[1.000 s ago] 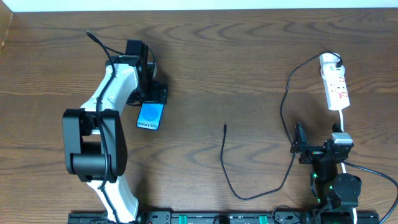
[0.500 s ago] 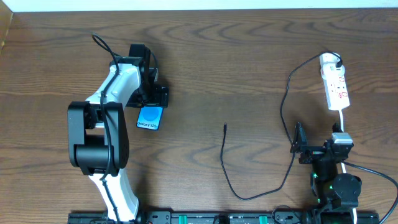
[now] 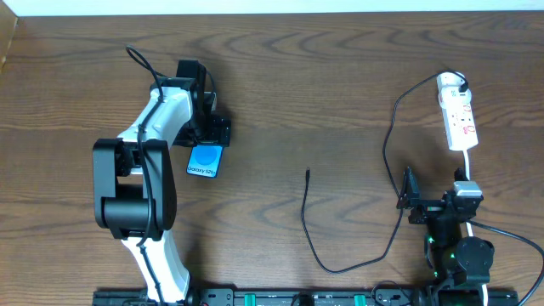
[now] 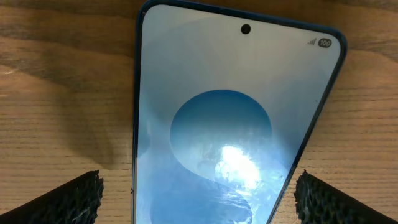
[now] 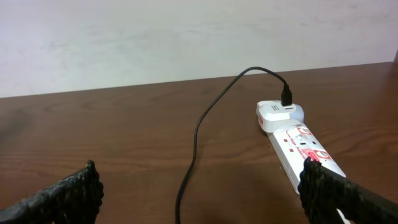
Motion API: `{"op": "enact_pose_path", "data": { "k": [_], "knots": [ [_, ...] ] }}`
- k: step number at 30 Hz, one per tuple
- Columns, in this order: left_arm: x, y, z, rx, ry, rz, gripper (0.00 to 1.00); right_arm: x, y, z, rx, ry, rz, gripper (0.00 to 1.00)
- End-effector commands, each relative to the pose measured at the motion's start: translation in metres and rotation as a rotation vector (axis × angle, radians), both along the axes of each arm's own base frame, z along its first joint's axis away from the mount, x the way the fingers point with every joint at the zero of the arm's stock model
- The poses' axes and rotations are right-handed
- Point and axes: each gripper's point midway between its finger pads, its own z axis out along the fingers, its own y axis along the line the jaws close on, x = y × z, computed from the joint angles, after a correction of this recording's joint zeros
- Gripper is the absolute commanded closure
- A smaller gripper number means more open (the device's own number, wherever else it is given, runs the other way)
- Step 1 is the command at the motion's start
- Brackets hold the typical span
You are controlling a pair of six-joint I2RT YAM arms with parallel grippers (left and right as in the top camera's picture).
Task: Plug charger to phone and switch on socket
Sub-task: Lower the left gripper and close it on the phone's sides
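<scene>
Overhead view. The phone [image 3: 206,160] lies flat, screen lit, at 9 o'clock from the middle of the table [image 3: 340,51]. The left gripper [image 3: 208,134] hangs over the phone's 12 o'clock end, jaws spread wide to either side of it and touching nothing. The socket [image 3: 459,119] lies at 2 o'clock. The charger [image 3: 308,223] is plugged into its far end, and the cable loops down and round to a free connector tip [image 3: 307,173] near the centre, well apart from the phone. The right gripper [image 3: 410,202] waits at 4 o'clock, jaws fully apart and empty, with the socket at 12 o'clock from it.

Progress: only the socket end appears done. The tip is not yet in the phone, and the switch position is too small to read.

Change: against the frame one second earlier, the left arm has dropped slightly toward the table. The phone, cable, socket and right arm are unmoved.
</scene>
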Motion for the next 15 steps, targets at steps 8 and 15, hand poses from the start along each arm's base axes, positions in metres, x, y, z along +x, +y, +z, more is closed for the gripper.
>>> {"op": "enact_pose_path", "data": {
  "k": [8, 15],
  "knots": [
    [-0.010, -0.002, -0.015, -0.008, 0.029, -0.010, 0.02, 0.000, 0.001, -0.001, 0.008, 0.000, 0.004, 0.01],
    [-0.012, -0.002, -0.017, -0.007, 0.031, -0.035, 0.02, 0.000, 0.001, -0.001, 0.008, 0.000, 0.004, 0.01]
  ]
}}
